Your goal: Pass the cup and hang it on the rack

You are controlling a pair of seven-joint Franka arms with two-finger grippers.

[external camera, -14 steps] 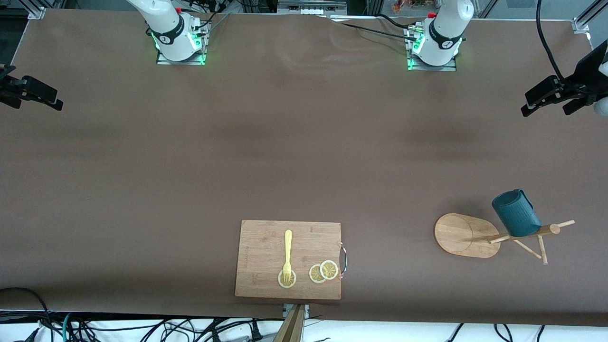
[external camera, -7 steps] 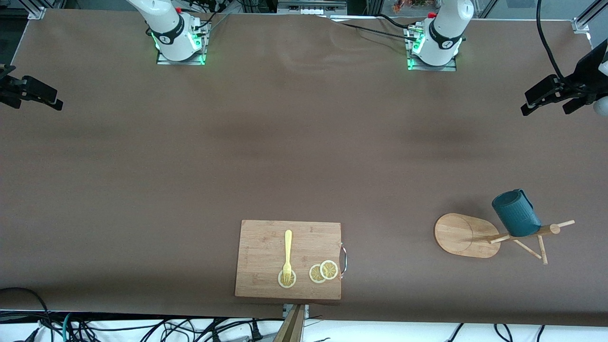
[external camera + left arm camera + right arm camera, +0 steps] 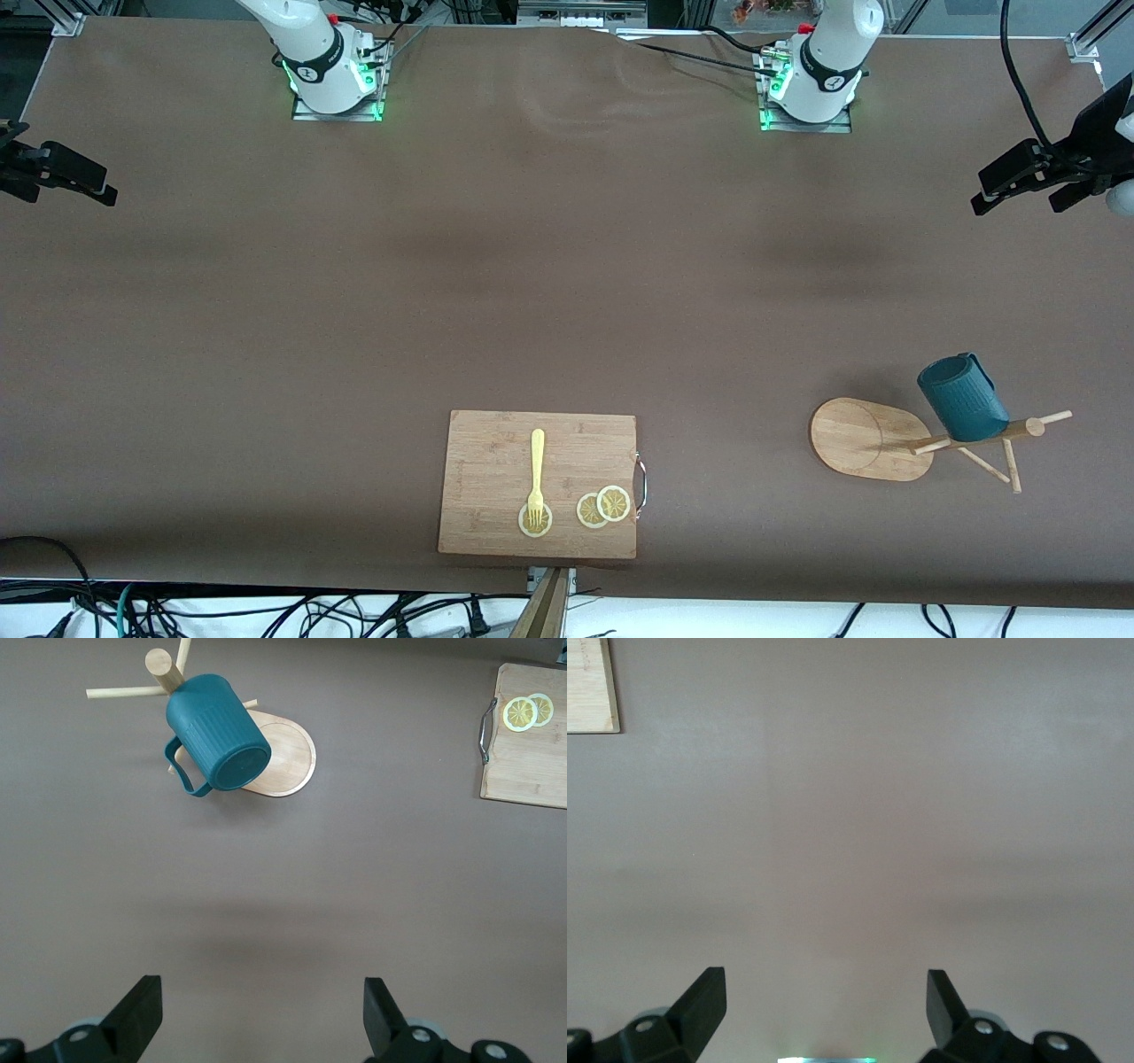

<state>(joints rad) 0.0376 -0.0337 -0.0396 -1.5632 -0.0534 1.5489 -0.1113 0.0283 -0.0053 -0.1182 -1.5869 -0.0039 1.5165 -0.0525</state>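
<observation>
Both claws, left [image 3: 257, 1019] and right [image 3: 824, 1014], gape empty, well apart from racked cup [image 3: 963, 398].

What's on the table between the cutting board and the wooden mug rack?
Nothing. In the front view only bare brown table lies between the cutting board and the rack, where the cup hangs.

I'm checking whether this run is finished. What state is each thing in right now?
cup: hung on a peg, tilted, no gripper on it.
rack: standing upright on the table, carrying the cup.
left gripper: open, empty, over bare table at the left arm's end.
right gripper: open, empty, over bare table.
cutting board: flat on the table.
fork: lying on the board, tines on a lemon slice.
</observation>
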